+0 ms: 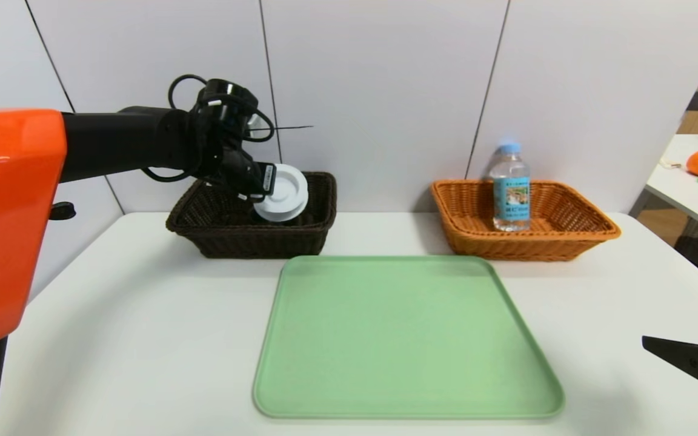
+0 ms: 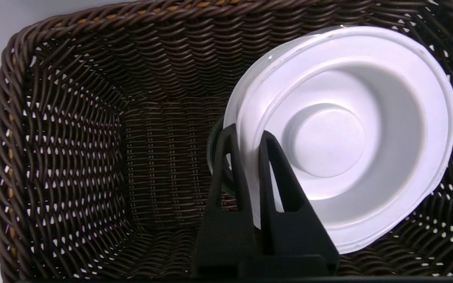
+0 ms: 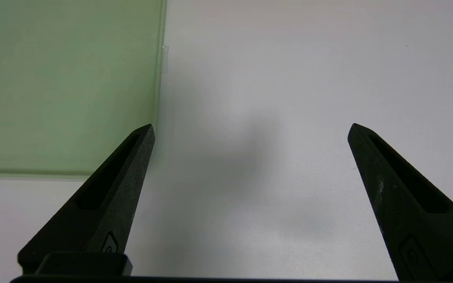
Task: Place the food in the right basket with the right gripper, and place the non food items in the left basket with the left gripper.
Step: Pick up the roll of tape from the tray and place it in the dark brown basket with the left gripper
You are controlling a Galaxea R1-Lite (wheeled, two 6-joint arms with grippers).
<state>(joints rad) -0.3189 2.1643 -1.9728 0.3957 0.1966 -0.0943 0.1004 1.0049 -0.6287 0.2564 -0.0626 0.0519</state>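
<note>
Our left gripper (image 2: 246, 137) hangs inside the dark left basket (image 1: 228, 233), fingers pinched on the white lid's (image 1: 281, 192) rim. The water bottle (image 1: 511, 188) stands upright in the orange right basket (image 1: 579, 233) — our right gripper (image 3: 250, 129) waits wide open just beside the green tray's (image 1: 403, 339) edge, over bare surface (image 1: 131, 327).

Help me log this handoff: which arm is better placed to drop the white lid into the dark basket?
Left: the left gripper is shut on the white lid over the dark basket; the right gripper hangs open by the tray.

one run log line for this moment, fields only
left claw: shut on round white plastic lid, over dark brown wicker basket | right claw: open, idle over white table | clear water bottle: in orange wicker basket
</note>
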